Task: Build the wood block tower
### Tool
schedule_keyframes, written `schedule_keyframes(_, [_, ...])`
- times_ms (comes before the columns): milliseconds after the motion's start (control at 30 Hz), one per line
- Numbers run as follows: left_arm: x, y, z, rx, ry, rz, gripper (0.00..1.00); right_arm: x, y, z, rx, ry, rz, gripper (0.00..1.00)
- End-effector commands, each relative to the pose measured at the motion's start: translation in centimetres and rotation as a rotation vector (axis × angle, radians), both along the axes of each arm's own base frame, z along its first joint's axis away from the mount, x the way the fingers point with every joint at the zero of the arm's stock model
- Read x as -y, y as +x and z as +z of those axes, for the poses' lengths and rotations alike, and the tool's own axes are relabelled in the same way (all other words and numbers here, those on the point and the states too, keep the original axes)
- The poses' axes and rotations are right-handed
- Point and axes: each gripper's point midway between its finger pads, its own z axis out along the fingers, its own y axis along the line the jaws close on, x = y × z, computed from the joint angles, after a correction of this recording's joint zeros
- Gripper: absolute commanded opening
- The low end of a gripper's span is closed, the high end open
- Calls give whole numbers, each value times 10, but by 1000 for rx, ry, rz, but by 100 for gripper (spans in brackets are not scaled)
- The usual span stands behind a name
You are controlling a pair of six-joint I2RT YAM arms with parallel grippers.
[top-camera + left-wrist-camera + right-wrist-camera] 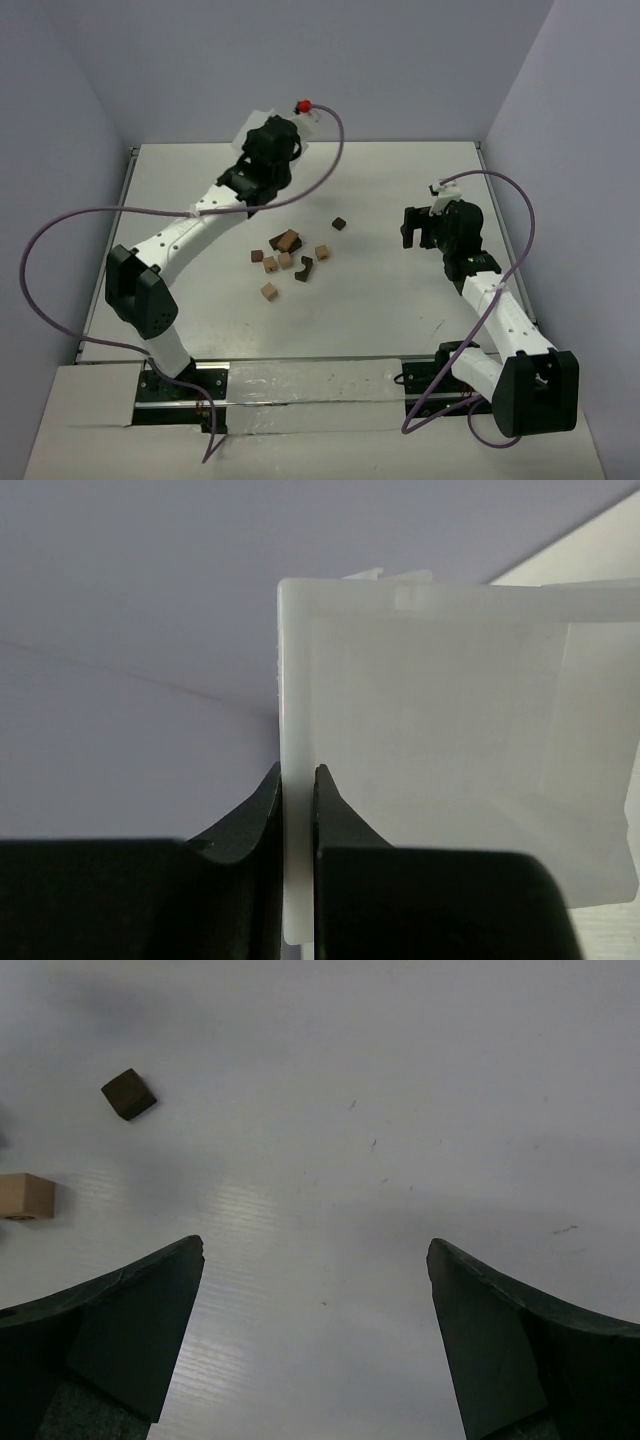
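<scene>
White tabletop [400,190], enclosed by pale lavender walls [400,70], seen from above and from both wrists.

Left gripper [297,770]: the jaws are clamped on the thin upright side wall of the clear plastic container [450,730], one finger on each face of that wall. In the top view this gripper [270,135] sits just left of the table's centre line, close to the back wall, with the container [247,128] showing around it.

Right gripper [315,1250]: the jaws are spread wide with nothing between them, over bare table. A dark brown cube [128,1094] and a tan cube [24,1196] lie well to their left, apart from each other and from the fingers. In the top view this gripper [415,225] is on the right half of the table.

Wood blocks [287,255]: tan and dark brown cubes scattered in a loose group near the table's centre, between the two grippers. A few touch; whether any rests on another cannot be told. One dark cube [339,223] lies apart, on the side nearest the right gripper.

A purple cable [60,225] loops out from the left arm.
</scene>
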Motion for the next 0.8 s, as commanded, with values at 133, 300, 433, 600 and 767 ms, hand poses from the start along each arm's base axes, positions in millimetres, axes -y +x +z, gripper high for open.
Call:
schedule_keyframes(133, [-98,28,-54,-338,-476,116,0,-1,11,24,60,-2,4,100])
schedule_keyframes(300, [-196,52,-85,-408,-659,189,0,-3,11,21,47,0,13,100])
schedule_keyframes(433, [-267,69,-115,-457,-750,226,0,-3,11,19,37,0,17,100])
schedule_keyframes(600, [-352,81,-147,-447,-850,307,0,-4,12,15,25,-1,22,100])
schedule_keyframes(767, [-382,95,-181,-464,-841,340,0,-5,13,7,-4,2,26,100])
